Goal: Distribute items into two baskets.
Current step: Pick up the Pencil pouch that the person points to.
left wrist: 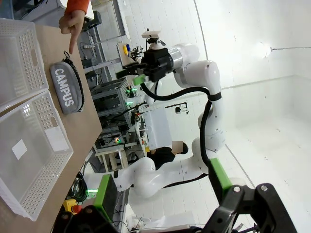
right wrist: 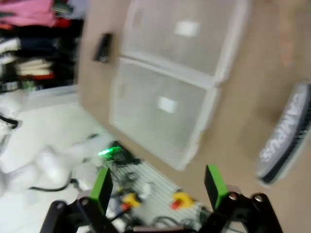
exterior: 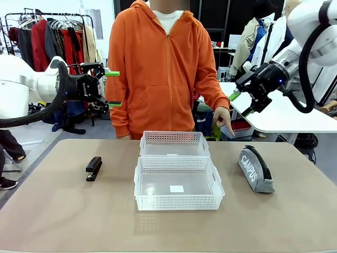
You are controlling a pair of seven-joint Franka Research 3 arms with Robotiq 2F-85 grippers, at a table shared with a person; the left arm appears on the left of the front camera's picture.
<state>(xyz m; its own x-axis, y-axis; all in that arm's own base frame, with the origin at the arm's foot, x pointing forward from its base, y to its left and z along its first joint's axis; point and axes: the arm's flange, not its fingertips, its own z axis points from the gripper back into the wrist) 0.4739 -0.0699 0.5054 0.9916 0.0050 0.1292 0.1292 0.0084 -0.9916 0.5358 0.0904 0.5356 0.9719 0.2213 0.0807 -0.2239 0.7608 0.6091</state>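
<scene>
- The small black stapler (exterior: 93, 168) is seen lying flat on the tan table (exterior: 52, 216), well apart from the baskets on the robot's left.
- The grey "CAMPUS" pouch (exterior: 255, 168) is stood on its long edge to the right of the baskets, its black zip uppermost.
- The two white lattice baskets are set mid-table, one behind the other and rims meeting; the near basket (exterior: 179, 203) is shown with a white label (exterior: 177, 188) on its floor, and the far basket (exterior: 174, 138) is placed just before the person.
- The person's hand (exterior: 224, 118) is held beyond the pouch, index finger pointed down.
- The left gripper (exterior: 113, 89) is held high above the stapler's side, fingers spread apart and nothing held.
- The right gripper (exterior: 240, 104) is raised above the pouch's side, likewise spread wide and empty.
</scene>
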